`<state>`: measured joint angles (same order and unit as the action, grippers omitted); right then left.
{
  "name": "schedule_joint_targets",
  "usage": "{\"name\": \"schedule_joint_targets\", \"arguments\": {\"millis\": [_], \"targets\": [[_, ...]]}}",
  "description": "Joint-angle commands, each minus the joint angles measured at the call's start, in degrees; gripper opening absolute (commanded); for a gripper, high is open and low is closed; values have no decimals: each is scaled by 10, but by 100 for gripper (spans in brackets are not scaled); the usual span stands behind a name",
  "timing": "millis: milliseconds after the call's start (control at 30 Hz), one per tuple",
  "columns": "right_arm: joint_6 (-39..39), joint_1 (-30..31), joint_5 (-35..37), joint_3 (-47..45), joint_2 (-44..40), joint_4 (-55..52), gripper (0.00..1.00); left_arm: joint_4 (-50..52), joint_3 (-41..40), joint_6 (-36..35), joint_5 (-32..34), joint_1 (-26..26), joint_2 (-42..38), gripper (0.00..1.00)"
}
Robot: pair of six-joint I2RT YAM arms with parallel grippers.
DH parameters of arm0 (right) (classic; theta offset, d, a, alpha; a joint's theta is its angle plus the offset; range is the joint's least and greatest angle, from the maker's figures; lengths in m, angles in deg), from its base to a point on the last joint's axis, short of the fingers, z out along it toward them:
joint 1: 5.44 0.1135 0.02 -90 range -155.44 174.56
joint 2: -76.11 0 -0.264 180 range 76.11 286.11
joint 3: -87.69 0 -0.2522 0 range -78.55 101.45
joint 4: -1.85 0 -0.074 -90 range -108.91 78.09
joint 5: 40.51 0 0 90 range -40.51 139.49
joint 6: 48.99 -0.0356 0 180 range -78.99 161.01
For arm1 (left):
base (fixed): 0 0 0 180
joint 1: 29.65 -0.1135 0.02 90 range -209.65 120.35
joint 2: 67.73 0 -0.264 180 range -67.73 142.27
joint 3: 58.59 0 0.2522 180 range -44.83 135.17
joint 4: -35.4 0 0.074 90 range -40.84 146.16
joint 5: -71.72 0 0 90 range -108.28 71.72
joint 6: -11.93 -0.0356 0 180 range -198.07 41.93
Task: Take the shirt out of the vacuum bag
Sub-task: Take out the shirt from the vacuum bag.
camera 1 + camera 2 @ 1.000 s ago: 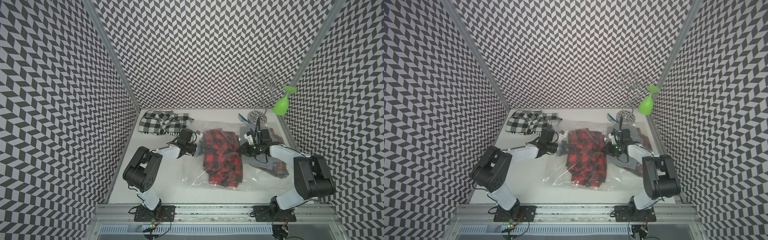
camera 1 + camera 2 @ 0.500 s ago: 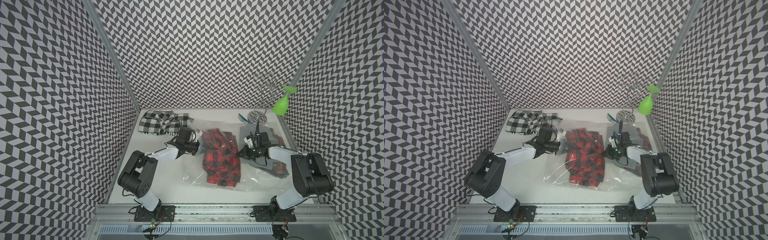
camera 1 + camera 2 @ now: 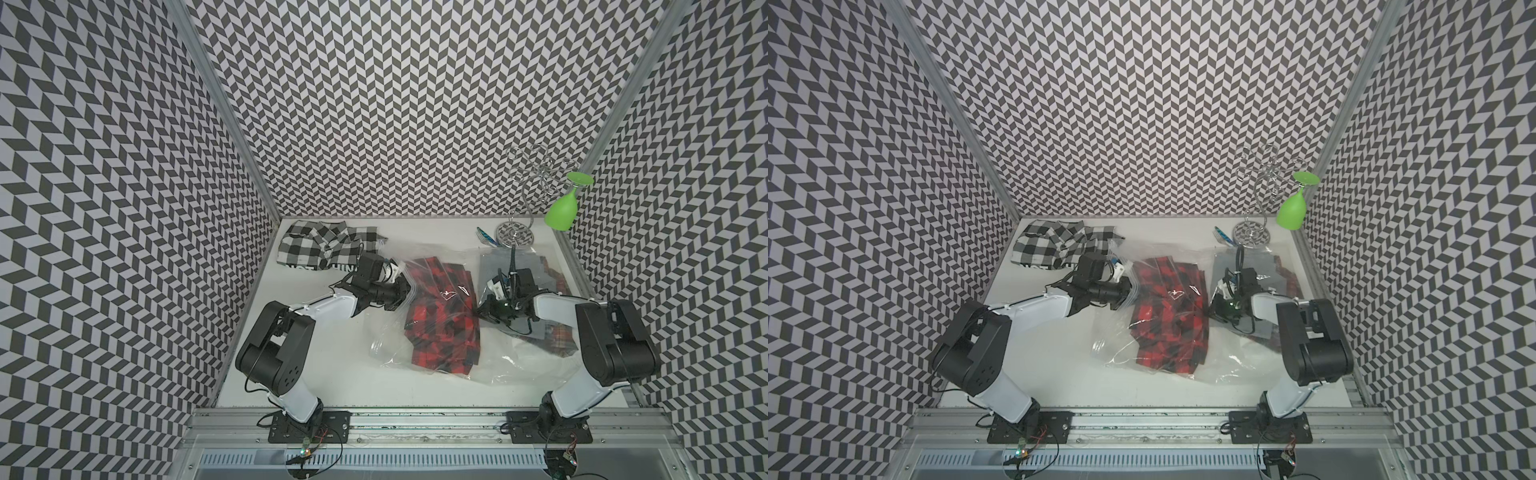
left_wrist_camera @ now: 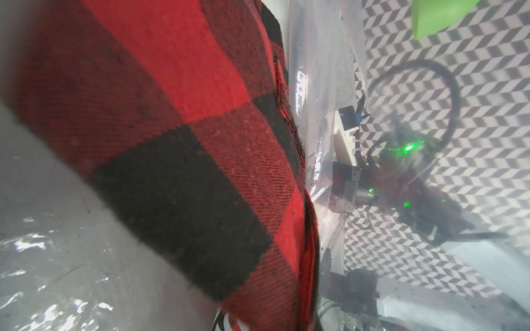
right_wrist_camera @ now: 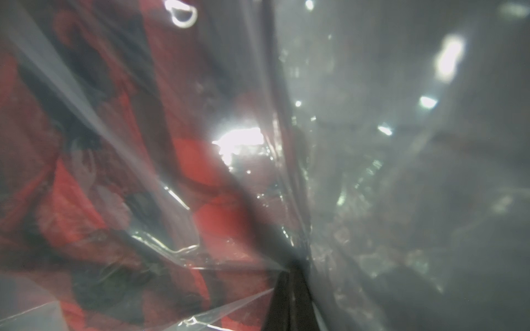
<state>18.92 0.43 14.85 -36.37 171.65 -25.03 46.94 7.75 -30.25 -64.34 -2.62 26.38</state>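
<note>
The clear vacuum bag point(image 3: 511, 365) point(image 3: 1225, 368) lies crumpled in the middle of the table, with the red-and-black plaid shirt point(image 3: 440, 316) point(image 3: 1167, 316) inside it. My left gripper point(image 3: 404, 291) point(image 3: 1128, 293) is at the bag's left end, shut on the shirt point(image 4: 186, 129). The cloth covers the left half of the left wrist view and hides the jaws. My right gripper point(image 3: 481, 309) point(image 3: 1212, 309) is on the bag's right side. It is shut on the bag's film point(image 5: 372, 172), which runs in taut creases to the fingertips point(image 5: 291, 286).
A black-and-white checked cloth point(image 3: 324, 249) lies at the back left. A wire glass rack point(image 3: 515, 237) holding a green glass point(image 3: 561, 212) stands at the back right. Another clear bag of dark clothes point(image 3: 552, 336) lies under my right arm.
My left arm has stretched a little further right at the bag's left end. My right gripper has shifted slightly left and pinched down on the plastic, and the bag's film has bunched between the grippers.
</note>
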Motion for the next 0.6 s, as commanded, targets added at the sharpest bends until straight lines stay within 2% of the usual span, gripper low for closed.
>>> {"name": "schedule_joint_targets", "arguments": {"millis": [0, 400, 567], "targets": [[-2, -3, 117, -19, 20, -19, 0, -20, 33, 1, -17, 3, -43, 0], [-9, -5, 147, -25, 20, -18, 0, -4, 23, 0, -31, 2, -78, 0], [-13, -5, 148, -27, 16, -16, 0, 26, 8, -25, -25, -16, -97, 0]]}}
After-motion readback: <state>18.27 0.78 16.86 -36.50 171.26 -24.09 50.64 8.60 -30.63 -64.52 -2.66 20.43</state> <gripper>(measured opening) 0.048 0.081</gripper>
